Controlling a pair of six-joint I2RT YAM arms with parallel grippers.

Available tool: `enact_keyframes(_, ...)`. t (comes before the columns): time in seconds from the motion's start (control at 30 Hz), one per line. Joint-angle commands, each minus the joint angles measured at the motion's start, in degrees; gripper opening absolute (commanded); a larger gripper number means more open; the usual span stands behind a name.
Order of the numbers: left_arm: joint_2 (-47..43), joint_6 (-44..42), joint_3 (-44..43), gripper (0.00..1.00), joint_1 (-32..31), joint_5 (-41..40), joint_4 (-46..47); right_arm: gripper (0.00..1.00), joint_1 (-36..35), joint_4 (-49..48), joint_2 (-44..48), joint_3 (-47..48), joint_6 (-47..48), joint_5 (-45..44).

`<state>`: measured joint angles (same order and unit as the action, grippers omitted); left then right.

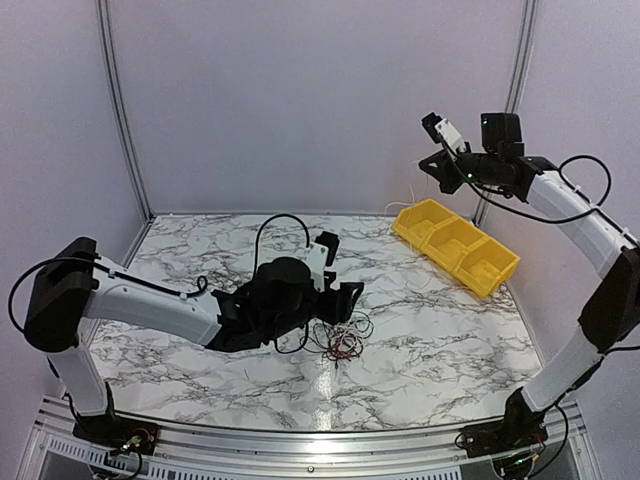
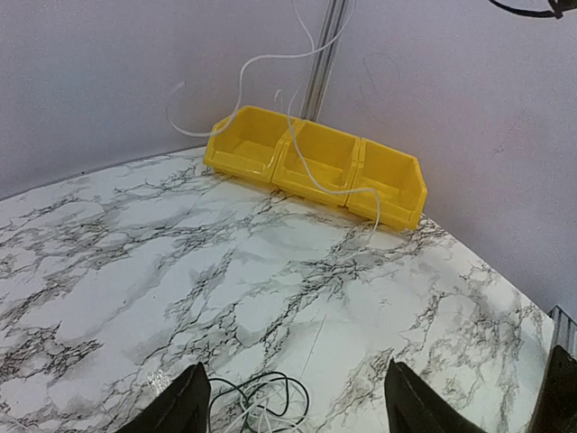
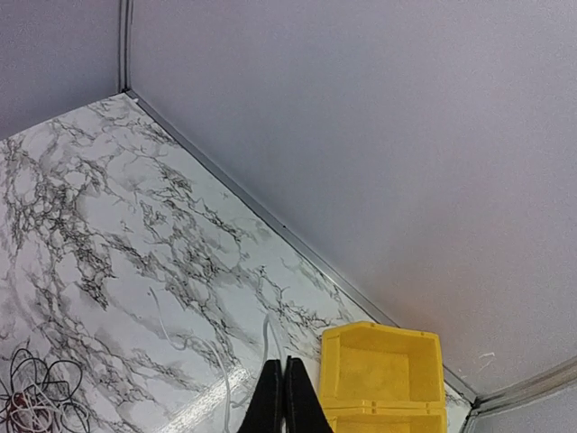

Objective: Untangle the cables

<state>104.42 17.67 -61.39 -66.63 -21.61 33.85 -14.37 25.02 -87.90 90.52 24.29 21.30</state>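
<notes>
Beneath left gripper (image 1: pixel 350 295), cables (image 1: pixel 343 345) partly hidden

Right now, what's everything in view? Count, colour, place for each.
tangle of cables: one heap, strands too fine to count, black and red, mid table, by the left gripper.
white cable: one, white, hanging down across the bins, apparently from the right gripper.
bins: three, yellow, in a row at the table's far right corner.
table: one, white marble with grey veins, under everything.
left gripper: one, black, open, well above the tangle.
right gripper: one, black, fingers together, high above the bins.
</notes>
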Motion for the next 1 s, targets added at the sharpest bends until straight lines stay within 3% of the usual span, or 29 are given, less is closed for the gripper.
enact_keyframes(0.0,-4.1,2.3,-5.8,0.69,0.6,2.7,-15.8,0.00,3.3,-3.1,-3.2,5.9,-1.9,-2.1)
enact_keyframes(0.2,-6.4,5.1,-17.7,0.73,3.5,5.1,-34.2,0.00,6.9,-4.2,-7.2,10.6,-2.6,-2.3)
enact_keyframes(0.27,-6.7,5.3,-18.6,0.72,6.4,9.0,-36.4,0.00,7.7,-4.5,-8.8,12.0,-2.5,-2.8)
enact_keyframes(0.33,-7.1,4.9,-18.1,0.71,9.7,13.5,-36.3,0.00,8.2,-5.8,-10.0,12.9,-2.2,-4.0)
enact_keyframes(0.57,-10.7,5.3,-8.8,0.66,18.2,12.4,-29.8,0.00,8.8,-7.1,-18.1,19.7,0.8,-11.9)
enact_keyframes(0.73,-15.5,3.5,-2.1,0.66,18.8,12.3,-23.6,0.00,10.5,-6.8,-24.7,24.7,-0.1,-13.4)
enact_keyframes(0.97,-16.3,2.6,-3.2,0.65,18.7,14.3,-24.8,0.00,11.6,-5.0,-28.3,28.7,-1.7,-12.9)
